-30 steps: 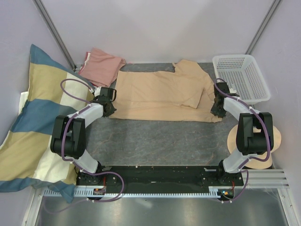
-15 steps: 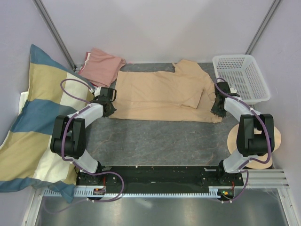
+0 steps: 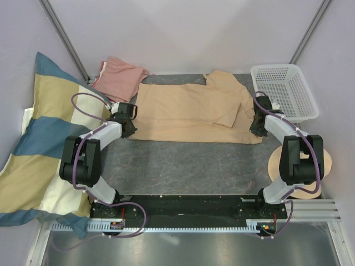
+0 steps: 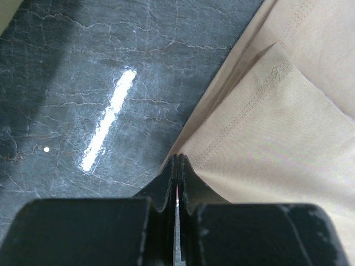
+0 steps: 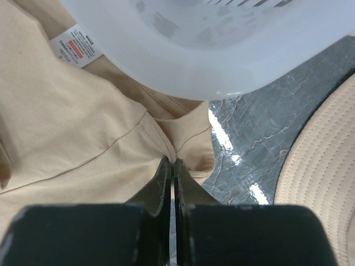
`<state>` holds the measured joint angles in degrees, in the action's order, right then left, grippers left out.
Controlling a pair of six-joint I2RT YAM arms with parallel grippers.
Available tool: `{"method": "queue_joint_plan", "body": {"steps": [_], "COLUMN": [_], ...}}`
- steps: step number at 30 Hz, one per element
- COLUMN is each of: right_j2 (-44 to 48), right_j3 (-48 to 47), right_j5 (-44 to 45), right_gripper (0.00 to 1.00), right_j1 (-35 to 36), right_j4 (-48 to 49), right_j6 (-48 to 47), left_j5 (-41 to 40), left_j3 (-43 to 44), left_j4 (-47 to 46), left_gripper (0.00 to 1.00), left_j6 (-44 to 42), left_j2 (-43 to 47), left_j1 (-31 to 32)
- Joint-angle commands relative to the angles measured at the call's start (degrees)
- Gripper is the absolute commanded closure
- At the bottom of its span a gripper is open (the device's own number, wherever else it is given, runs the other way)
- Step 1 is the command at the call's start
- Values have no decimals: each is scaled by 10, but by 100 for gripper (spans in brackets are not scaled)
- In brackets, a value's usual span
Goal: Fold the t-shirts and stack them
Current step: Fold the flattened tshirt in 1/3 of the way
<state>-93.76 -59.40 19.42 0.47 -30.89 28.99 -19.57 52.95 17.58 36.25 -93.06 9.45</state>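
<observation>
The tan t-shirt [image 3: 188, 111] is matt cloth, the tabletop [image 3: 183, 160] glossy marbled, the basket [image 3: 288, 91] smooth plastic.

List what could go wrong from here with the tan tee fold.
1. The left gripper seems shut on only the very hem corner of the tan short-sleeved cloth t-shirt; it may slip out on lifting.
2. The white perforated plastic basket sits close over the right gripper; raising that side could knock it.

Tan t-shirt [image 3: 188, 111], pink t-shirt [image 3: 119, 76], white basket [image 3: 300, 97]
</observation>
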Motion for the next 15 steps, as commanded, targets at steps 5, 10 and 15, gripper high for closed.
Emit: {"method": "queue_joint_plan", "body": {"steps": [5, 10, 15], "right_j2": [58, 83, 97], "right_j3": [16, 21, 24], "right_j5": [25, 27, 30], "right_gripper": [100, 100, 100], "right_j1": [-19, -24, -30], "right_j4": [-10, -27, -43], "right_j6": [13, 13, 12], "left_j5": [-36, -35, -39], "left_j3": [-12, -15, -17], "left_j4": [20, 28, 41], "left_gripper": [98, 98, 98], "left_j6": [17, 21, 22], "left_j2": [35, 45, 53], "left_j1": [-2, -3, -4]}}
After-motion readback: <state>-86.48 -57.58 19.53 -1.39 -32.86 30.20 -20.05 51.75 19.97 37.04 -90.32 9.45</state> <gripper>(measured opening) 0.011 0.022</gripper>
